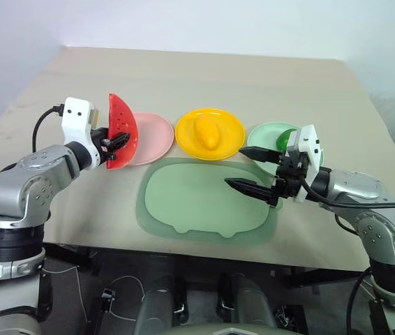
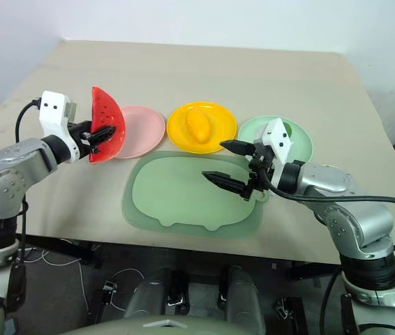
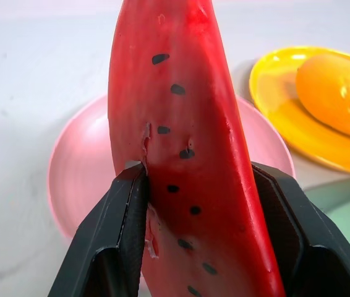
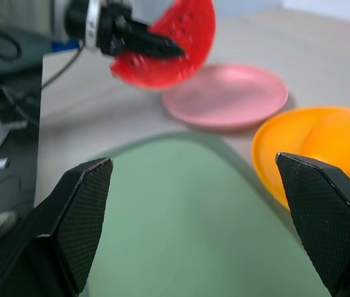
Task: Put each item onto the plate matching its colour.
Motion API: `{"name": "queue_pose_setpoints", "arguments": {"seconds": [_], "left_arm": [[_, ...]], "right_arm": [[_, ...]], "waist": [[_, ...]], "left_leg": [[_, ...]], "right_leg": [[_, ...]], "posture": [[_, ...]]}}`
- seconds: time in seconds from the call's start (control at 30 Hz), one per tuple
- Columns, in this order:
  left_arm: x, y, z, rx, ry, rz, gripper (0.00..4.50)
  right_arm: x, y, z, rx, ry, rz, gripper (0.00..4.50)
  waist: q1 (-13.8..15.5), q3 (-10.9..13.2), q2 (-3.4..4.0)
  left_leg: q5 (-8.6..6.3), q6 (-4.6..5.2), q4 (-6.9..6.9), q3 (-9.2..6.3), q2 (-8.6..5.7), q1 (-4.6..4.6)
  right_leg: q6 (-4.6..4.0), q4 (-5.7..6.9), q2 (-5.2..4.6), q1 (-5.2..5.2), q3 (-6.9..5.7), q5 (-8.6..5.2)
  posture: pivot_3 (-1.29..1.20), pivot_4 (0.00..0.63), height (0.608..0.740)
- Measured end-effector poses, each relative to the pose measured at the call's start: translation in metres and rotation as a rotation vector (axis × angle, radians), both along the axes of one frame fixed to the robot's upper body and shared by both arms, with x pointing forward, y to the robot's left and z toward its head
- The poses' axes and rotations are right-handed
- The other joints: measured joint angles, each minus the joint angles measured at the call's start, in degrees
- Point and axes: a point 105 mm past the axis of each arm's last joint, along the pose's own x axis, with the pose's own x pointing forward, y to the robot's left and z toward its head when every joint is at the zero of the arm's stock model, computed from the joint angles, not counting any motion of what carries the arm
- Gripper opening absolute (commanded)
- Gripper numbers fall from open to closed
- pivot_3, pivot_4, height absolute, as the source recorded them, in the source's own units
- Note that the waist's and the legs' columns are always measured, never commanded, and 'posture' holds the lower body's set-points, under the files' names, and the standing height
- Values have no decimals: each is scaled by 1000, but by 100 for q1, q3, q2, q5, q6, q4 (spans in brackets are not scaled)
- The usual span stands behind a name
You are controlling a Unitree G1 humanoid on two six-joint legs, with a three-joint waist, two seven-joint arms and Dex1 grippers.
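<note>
The dark green fruit (image 1: 285, 138) is half hidden behind the right gripper (image 1: 251, 169), on the mint plate (image 1: 265, 132). This gripper hangs with jaws wide apart and empty over the green tray (image 1: 183, 209). The left gripper (image 1: 118, 139) is closed on the red watermelon wedge (image 1: 122, 130), held upright at the left edge of the pink plate (image 1: 153, 137). The mango (image 1: 206, 132) lies on the yellow plate (image 1: 185, 130)

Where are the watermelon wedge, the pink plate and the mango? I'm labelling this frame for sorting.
watermelon wedge (image 1: 122, 129): left eye view, on its red seeded face.
pink plate (image 1: 154, 137): left eye view, on its bare middle.
mango (image 1: 206, 132): left eye view, on the fruit's middle, on the yellow plate (image 1: 232, 132).
</note>
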Motion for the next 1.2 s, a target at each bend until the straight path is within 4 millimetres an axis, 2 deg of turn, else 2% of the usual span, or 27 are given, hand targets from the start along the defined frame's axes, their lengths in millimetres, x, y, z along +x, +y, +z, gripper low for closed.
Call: {"name": "queue_pose_setpoints", "arguments": {"seconds": [0.2,0.33,0.43,0.57,0.8,1.03,1.2], "left_arm": [[22,-1,-21,24,81,25,2139],[31,-3,-27,40,114,42,2139],[41,-11,-30,36,117,29,2139],[42,-18,-35,34,120,-3,2139],[42,-16,-34,55,111,-1,4393],[38,-11,-10,106,21,23,4479],[20,-9,13,127,-33,-4,4479]], "right_arm": [[1,6,-6,15,21,-18,4500],[1,5,-9,17,28,-33,4500],[2,6,-10,17,30,-41,4500],[4,6,-10,11,25,-52,4500],[5,5,-9,12,23,-66,4500],[5,5,-9,12,23,-65,4500],[5,5,-11,17,27,-57,4500]], "waist": [[-22,0,0],[-21,0,-1],[-7,0,-1],[-26,1,-2],[-42,1,-2],[-34,1,-2],[-49,0,-1]], "left_leg": [[1,2,0,1,2,0],[1,2,3,1,3,1],[1,3,7,0,1,2],[1,5,7,0,2,0],[1,6,8,0,3,2],[2,6,10,-1,3,2],[2,6,10,0,3,3]], "right_leg": [[4,7,5,-4,-2,3],[5,12,5,-2,-3,3],[4,11,2,2,-5,2],[5,13,3,-1,-5,3],[6,18,4,-1,-5,3],[6,19,4,1,-5,3],[7,21,5,1,-5,3]], "posture": [[0,150,696],[0,150,696],[0,150,696],[0,150,696],[0,150,696],[0,150,696],[0,150,696]]}}
